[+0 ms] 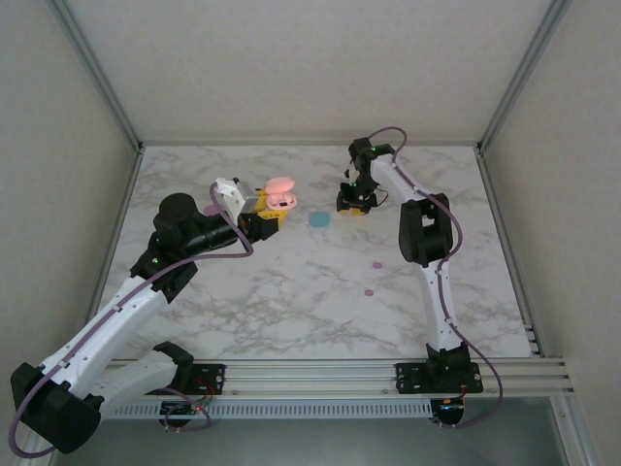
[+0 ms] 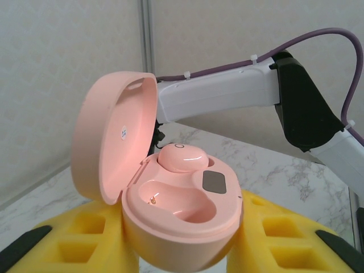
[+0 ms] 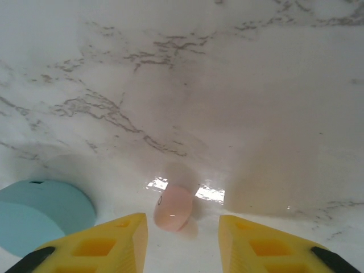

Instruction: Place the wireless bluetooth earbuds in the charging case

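The left gripper [image 1: 269, 220] is pressed together on the pink case [image 2: 182, 236], whose rounded base sits between its yellow fingers [image 2: 85, 239]. The case is open. Its lid [image 2: 114, 142] stands up on the gripper's left, hinged at the base's left edge. Inside the base, the slot farther from the gripper holds a peach earbud [image 2: 182, 157], seated and glossy. The nearer slot [image 2: 170, 199] is bare, with a small metal contact at its bottom. A dark grey panel [image 2: 215, 182] lies just right of the seated earbud. Beyond the case, the right arm [image 2: 227, 94] crosses the background above the table [image 2: 267, 165].

The right gripper [image 3: 182, 223] hangs low over the marble with its yellow fingers [image 3: 114, 242] spread. A second peach earbud [image 3: 173, 207] lies on the table in the gap between the fingertips, with a sliver of space on each side, so neither finger touches it. To this gripper's left, near that finger, a closed teal case [image 3: 40, 213] rests flat.

In the top view, a magenta speck [image 1: 377, 263] lies on the table on the near side of the right gripper, and a second speck [image 1: 367, 289] lies nearer still. Both are too small to make out.
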Controlling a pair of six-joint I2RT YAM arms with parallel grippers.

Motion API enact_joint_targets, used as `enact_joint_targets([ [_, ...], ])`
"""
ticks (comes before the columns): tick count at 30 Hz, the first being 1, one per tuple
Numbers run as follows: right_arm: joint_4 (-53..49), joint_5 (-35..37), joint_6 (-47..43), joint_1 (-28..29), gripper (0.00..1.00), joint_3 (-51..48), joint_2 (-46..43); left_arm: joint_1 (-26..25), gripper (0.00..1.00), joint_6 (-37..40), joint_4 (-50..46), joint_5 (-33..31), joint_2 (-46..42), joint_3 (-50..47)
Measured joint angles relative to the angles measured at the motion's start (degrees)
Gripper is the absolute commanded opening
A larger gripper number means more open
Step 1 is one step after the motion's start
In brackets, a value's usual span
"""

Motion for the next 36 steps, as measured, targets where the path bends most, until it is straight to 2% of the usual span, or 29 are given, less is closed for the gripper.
enact_joint_targets([
  [14, -2.8, 6.2, 2.6, 2.0, 0.37, 6.3, 3.5, 0.0, 0.19, 0.0, -0.4, 0.0, 0.0, 0.0],
  [21, -4.8, 8.5, 2.8, 2.6, 0.29, 10.2, 6.0, 0.0, 0.19, 0.0, -0.4, 0.0, 0.0, 0.0],
  [36, -6.7, 10.4, 1.7, 3.5, 0.21, 11.6, 6.9, 0.0, 0.19, 0.0, -0.4, 0.0, 0.0, 0.0],
])
